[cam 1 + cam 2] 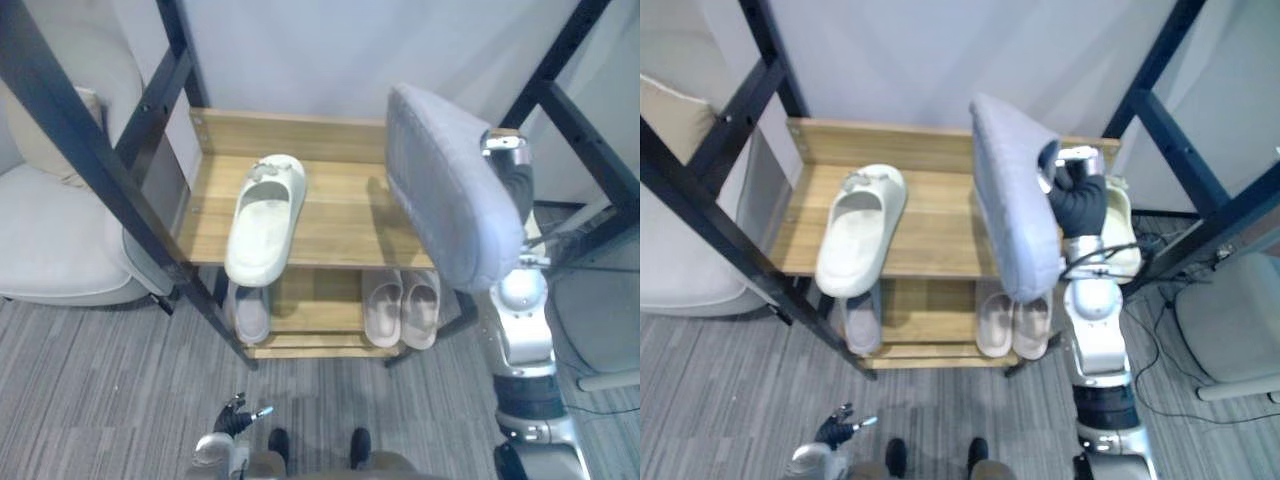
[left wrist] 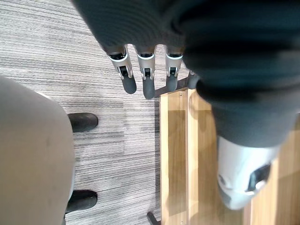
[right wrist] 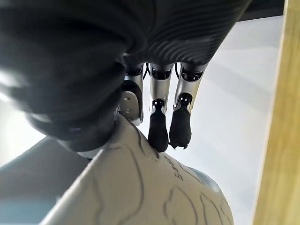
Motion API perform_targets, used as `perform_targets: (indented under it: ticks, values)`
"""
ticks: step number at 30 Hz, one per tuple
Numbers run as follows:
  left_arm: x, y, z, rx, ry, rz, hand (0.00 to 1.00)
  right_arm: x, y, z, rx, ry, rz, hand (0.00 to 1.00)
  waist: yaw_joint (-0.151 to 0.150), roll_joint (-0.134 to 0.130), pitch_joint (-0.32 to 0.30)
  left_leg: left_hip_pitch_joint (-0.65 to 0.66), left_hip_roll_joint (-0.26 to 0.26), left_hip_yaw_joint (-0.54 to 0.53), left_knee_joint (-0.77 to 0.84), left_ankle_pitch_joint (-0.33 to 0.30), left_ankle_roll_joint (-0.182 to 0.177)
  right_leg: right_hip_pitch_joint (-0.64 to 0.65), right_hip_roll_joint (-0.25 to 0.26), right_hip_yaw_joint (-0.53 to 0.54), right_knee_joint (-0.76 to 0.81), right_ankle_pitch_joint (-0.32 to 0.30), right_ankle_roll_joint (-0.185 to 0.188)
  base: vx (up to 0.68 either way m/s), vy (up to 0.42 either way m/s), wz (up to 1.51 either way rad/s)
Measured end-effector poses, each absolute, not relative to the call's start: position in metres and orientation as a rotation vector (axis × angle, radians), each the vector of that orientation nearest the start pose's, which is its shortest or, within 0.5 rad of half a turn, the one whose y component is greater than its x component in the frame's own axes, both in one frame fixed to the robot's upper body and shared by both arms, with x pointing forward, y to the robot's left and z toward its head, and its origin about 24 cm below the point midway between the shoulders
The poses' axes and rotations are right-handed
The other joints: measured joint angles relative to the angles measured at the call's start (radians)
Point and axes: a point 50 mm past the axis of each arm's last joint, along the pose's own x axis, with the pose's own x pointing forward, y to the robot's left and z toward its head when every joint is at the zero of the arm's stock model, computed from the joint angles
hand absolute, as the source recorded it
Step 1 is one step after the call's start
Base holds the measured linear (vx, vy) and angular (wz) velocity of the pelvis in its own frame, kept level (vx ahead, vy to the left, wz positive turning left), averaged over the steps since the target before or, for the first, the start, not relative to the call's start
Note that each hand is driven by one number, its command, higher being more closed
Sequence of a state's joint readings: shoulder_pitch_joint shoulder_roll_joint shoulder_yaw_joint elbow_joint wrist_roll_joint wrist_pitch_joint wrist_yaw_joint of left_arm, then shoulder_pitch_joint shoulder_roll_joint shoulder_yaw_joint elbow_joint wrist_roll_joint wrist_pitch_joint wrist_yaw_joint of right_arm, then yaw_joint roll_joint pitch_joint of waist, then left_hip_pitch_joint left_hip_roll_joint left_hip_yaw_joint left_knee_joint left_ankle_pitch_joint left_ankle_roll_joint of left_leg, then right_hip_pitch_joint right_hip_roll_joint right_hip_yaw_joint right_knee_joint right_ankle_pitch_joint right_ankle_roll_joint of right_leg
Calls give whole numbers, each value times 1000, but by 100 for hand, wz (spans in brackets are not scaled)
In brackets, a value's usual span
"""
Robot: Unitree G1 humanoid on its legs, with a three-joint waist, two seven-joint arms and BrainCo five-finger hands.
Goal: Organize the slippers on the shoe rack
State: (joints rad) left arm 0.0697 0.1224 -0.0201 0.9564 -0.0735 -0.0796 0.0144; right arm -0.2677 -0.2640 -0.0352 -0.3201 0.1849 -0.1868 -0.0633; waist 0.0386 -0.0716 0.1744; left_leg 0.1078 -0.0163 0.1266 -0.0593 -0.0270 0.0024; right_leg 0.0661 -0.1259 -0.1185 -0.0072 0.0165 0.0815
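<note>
- Grey slipper (image 1: 450, 190): closest to the lens. It is held up above the right half of the shoe rack (image 1: 345, 215), standing on edge with its flat grey underside turned this way. It probably tilts because the grip is on one long side only.
- Armchair (image 1: 55, 235): far left, pale, beside the rack. No part in the job.
- Left hand (image 2: 147, 79): low over the carpeted floor (image 1: 110, 380), just in front of the rack's wooden edge. Fingers straight, slightly apart, holding nothing. Reads as parked out of the way.
- White slipper (image 1: 265, 220): top shelf, left half, toe toward the back wall. It sits a little askew with its heel hanging past the front edge, so it likely wants pushing back. The bare wood to its right leaves room for the grey one.
- Lower shelf: a single pale slipper (image 1: 248, 312) sits directly under the white one. A beige pair (image 1: 402, 305) sits further right, side by side and touching, toes inward. That pair looks tidy enough.
- Right hand (image 1: 1080, 200): raised behind the grey slipper, thumb hooked over its edge. Fingers (image 3: 159, 129) are curled down onto a pale, line-patterned face. I take this for the slipper's other side, though I am not certain. The grip is clamped on the slipper, which would explain why it stands upright rather than flat.
</note>
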Motion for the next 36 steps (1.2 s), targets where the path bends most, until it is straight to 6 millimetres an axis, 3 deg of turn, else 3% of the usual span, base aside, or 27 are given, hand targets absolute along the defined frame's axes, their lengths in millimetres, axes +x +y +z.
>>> perform_targets:
  ticks: [5,11,21,24,28,32,33,34,35,36]
  values:
    - [119,193,-150,63,967,91,0,246,-160,188,19,-722,159,100,-8,11,-31,1,-1,0,8,-2,-3,3,-2,-1,4,-10,4,-67,-26,0]
    - [111,189,-153,69,994,70,0,232,-128,147,69,-543,378,100,-30,32,-60,18,0,-3,9,1,-7,6,-4,-3,28,-21,2,-52,-7,1]
    - [110,189,-153,74,996,62,0,216,-88,97,125,-301,627,100,-24,29,-53,31,-18,-61,57,-2,2,36,-32,-47,108,-68,8,-38,8,18]
    - [122,190,-149,76,951,62,0,216,-85,86,111,-240,649,100,-15,32,-2,-53,-20,-94,209,-50,1,7,-44,-78,183,-95,3,-111,-9,38]
    - [156,186,-137,51,852,61,0,228,-86,87,2,-248,664,100,2,65,127,-276,-8,-130,459,-124,-14,-166,-56,-99,391,-161,-10,-275,-21,29]
    - [177,182,-127,12,774,68,0,241,-89,85,-124,-252,609,100,8,92,201,-398,-3,-155,493,-121,-19,-281,-59,-123,431,-178,-11,-272,-15,19]
    - [181,178,-124,4,755,61,0,244,-90,89,-149,-273,598,100,13,102,217,-420,8,-152,494,-115,-29,-313,-57,-127,507,-184,-17,-146,-38,8]
    - [185,179,-121,3,733,64,0,248,-92,94,-166,-296,573,100,14,94,226,-449,2,-147,514,-113,-32,-345,-73,-129,602,-207,-22,-203,-89,15]
    - [192,181,-116,-4,699,75,0,253,-93,101,-193,-333,544,100,17,88,240,-496,-7,-143,570,-113,-33,-356,-83,-130,615,-283,-42,-181,-71,12]
    - [197,178,-112,-11,675,81,0,260,-94,109,-230,-367,527,100,20,105,255,-541,3,-151,614,-113,-33,-389,-84,-142,644,-293,-38,-157,-39,1]
